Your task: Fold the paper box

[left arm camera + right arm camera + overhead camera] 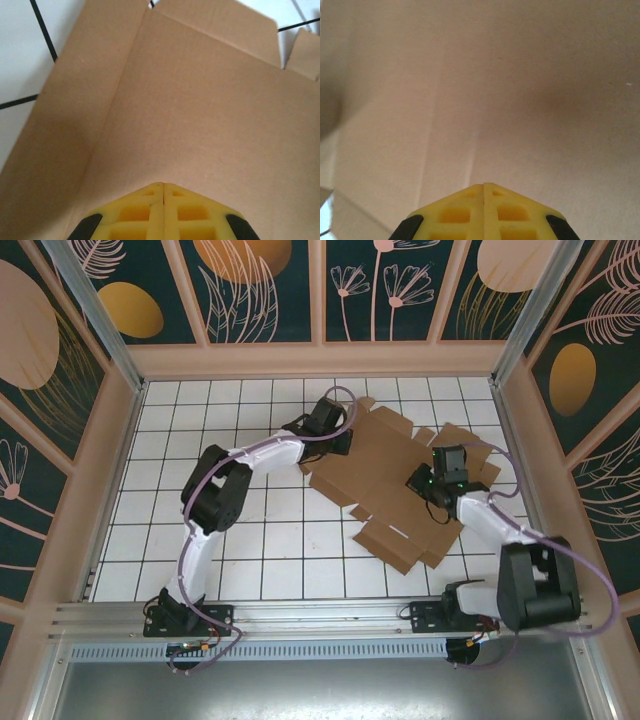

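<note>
The paper box (385, 475) is a flat brown die-cut cardboard sheet with flaps and tabs, lying right of centre on the white tiled table (180, 430). My left gripper (338, 445) is over the sheet's left edge. In the left wrist view its yellow fingertips (163, 185) are pressed together with nothing between them, pointing down at the cardboard (200, 100) beside a crease. My right gripper (422, 482) is over the sheet's right part. It is also shut and empty (483, 185), close above bare cardboard (520, 75).
Peach-framed patterned walls enclose the table on the left, back and right (320, 358). An aluminium rail (320, 615) with both arm bases runs along the near edge. White tiles lie open left of the sheet.
</note>
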Robot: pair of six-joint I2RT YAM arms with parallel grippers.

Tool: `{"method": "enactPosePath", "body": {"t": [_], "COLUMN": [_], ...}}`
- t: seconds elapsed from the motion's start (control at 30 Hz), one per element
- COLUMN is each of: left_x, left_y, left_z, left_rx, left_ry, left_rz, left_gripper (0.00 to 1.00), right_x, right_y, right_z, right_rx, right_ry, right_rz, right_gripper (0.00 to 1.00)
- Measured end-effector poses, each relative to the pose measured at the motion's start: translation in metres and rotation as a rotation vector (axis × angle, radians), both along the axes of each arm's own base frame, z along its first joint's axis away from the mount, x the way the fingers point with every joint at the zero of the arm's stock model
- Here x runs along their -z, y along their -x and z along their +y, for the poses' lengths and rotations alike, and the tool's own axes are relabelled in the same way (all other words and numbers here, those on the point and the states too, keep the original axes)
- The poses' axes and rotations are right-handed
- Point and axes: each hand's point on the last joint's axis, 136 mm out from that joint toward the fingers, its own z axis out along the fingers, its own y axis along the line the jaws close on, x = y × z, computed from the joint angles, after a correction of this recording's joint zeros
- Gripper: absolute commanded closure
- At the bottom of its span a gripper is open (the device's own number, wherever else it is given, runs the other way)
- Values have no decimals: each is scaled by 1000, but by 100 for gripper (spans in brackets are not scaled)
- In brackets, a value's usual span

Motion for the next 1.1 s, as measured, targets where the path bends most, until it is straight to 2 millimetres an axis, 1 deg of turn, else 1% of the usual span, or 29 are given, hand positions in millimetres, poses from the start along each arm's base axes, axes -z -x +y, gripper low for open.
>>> {"method": "enactPosePath", "body": {"t": [0.07, 0.13, 0.2, 0.27, 0.3, 0.33, 0.4, 0.47, 0.57, 0.67, 0.73, 0.83, 0.93, 1.0, 1.03, 1.1], "left_x": [14, 25, 36, 52, 50, 50, 51, 52, 52, 52, 53, 54, 54, 54, 54, 53], "left_y": [1, 5, 9, 16, 17, 21, 31, 42, 58, 80, 100, 131, 157, 170, 176, 187], "left_z": [1, 5, 13, 23, 23, 28, 36, 44, 56, 66, 71, 67, 55, 46, 41, 37], "left_rx": [-11, -26, -53, -81, -87, -97, -112, -123, -138, -132, -111, -52, 15, 54, 75, 106], "left_ry": [-19, -43, -70, -97, -83, -83, -83, -84, -85, -77, -73, -62, -57, -53, -47, -34], "left_rz": [32, 62, 87, 116, 106, 109, 122, 134, 154, 184, 212, 250, 279, 296, 304, 324], "left_gripper": [100, 100, 100, 100, 100, 100, 100, 100, 100, 100, 100, 100, 100, 100, 100, 99], "right_x": [18, 32, 40, 46, 49, 50, 50, 49, 50, 50, 48, 46, 45, 44, 44, 44], "right_y": [-7, -14, -20, -23, -24, -28, -41, -57, -83, -114, -135, -157, -168, -173, -175, -169], "right_z": [-6, -12, -17, -21, -21, -21, -20, -16, -5, 14, 31, 63, 98, 123, 137, 160], "right_rx": [42, 78, 100, 114, 116, 117, 113, 106, 77, 24, -30, -130, -231, -303, -341, -415], "right_ry": [24, 54, 84, 106, 112, 116, 137, 175, 214, 193, 171, 142, 132, 110, 97, 68], "right_rz": [75, 131, 156, 174, 183, 187, 178, 164, 140, 117, 100, 78, 61, 47, 36, 24], "right_gripper": [100, 100, 100, 100, 100, 100, 100, 100, 100, 100, 100, 99, 99, 100, 100, 100]}}
